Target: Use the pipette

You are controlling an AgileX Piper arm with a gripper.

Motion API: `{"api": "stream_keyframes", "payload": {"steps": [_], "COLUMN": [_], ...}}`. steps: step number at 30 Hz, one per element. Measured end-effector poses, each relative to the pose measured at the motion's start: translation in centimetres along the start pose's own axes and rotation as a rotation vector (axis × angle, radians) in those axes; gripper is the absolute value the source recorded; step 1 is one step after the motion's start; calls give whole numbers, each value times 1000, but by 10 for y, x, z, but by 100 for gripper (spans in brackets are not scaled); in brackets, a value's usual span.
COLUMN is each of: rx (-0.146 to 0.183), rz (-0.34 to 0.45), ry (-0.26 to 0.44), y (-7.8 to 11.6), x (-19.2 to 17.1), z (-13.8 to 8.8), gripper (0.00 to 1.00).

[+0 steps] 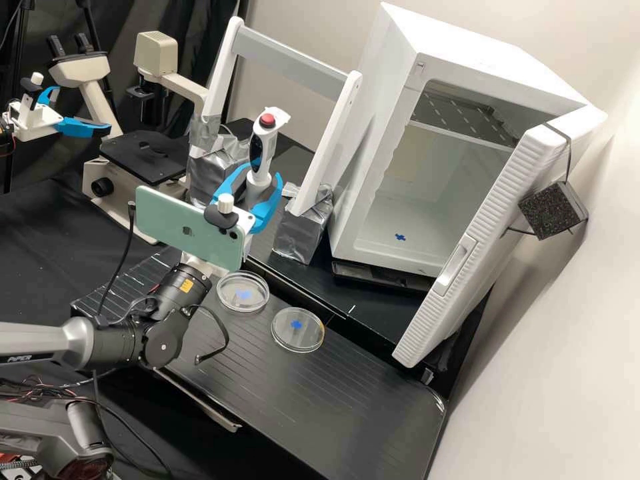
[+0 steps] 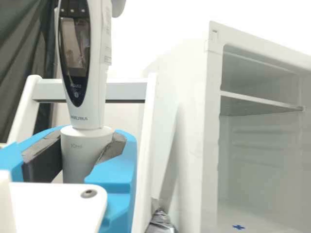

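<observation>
Pipette [image 1: 262,148] stands nearly straight up in the gripper [image 1: 262,183], with its red button [image 1: 267,121] on top. Two blue fingers [image 2: 116,170] squeeze its pale neck from both sides. Its low end is hidden behind the gripper's white plate [image 2: 60,201], so I can't tell how far down it goes. Up close, the view's edge cuts off its top, and its dark screen [image 2: 75,43] is so shiny that it is hard to make out. Behind it is a white stand [image 1: 293,61] with a grey bar and feet wrapped in silver tape. A green phone [image 1: 180,223] hides part of the gripper and some of the taped foot at the back. On the black bench [image 1: 373,413] sit two clear round dishes [image 1: 287,337], near each other, each with a blue cross seen through it. I can't tell if the crosses are in the dishes or under them. A big white box [image 1: 360,180] has its door [image 1: 460,227] open, and the door hides some of the inside.
</observation>
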Motion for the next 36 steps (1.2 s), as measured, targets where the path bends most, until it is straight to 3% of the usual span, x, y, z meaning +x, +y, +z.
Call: {"api": "stream_keyframes", "payload": {"steps": [10, 13, 17, 22, 36], "rx": [-88, -106, -138, -154, -145], "rz": [96, 73, -33, -110, -131], "ry": [-23, 18, 76, 107, 88], "y": [25, 23, 11, 2, -4], "x": [2, 3, 5, 6, 1], "z": [0, 0, -3, -5, 2], "gripper": [0, 0, 0, 0, 0]}}
